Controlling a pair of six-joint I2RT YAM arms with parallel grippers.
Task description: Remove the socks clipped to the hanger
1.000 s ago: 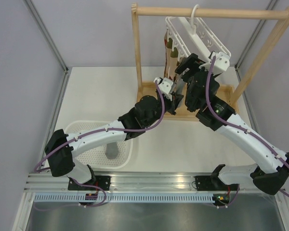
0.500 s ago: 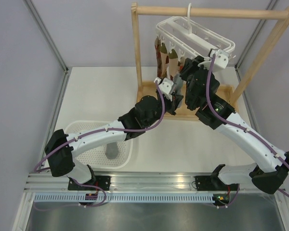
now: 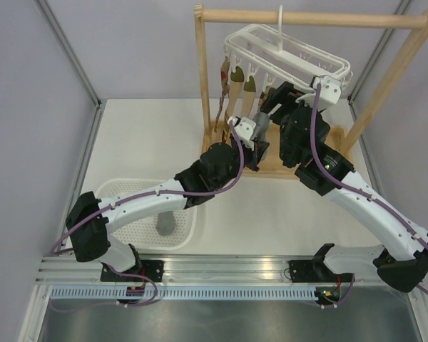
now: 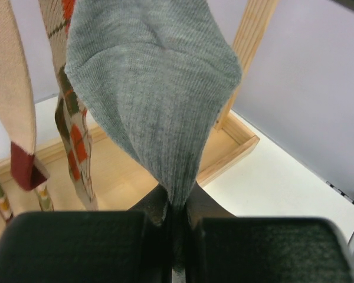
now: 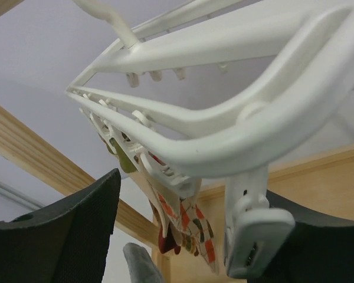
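At the far left a white basket [image 3: 135, 231] is sitting on the table with a small grey bundle [image 3: 165, 224] lying in it. The left arm is reaching from there towards the rack, and the left gripper [image 4: 176, 209] is pinching a grey sock [image 4: 153, 88] tightly between its closed fingers. I cannot tell whether the top of that sock is clipped. Just beside it, patterned socks [image 4: 74, 127] are dangling from the hanger [image 5: 236, 135], which is hanging by its hook on the wooden rack [image 3: 307, 19]. The right gripper [image 5: 189, 236] is standing with its fingers spread wide under the hanger, with a white clip [image 5: 253, 236] hanging between them.
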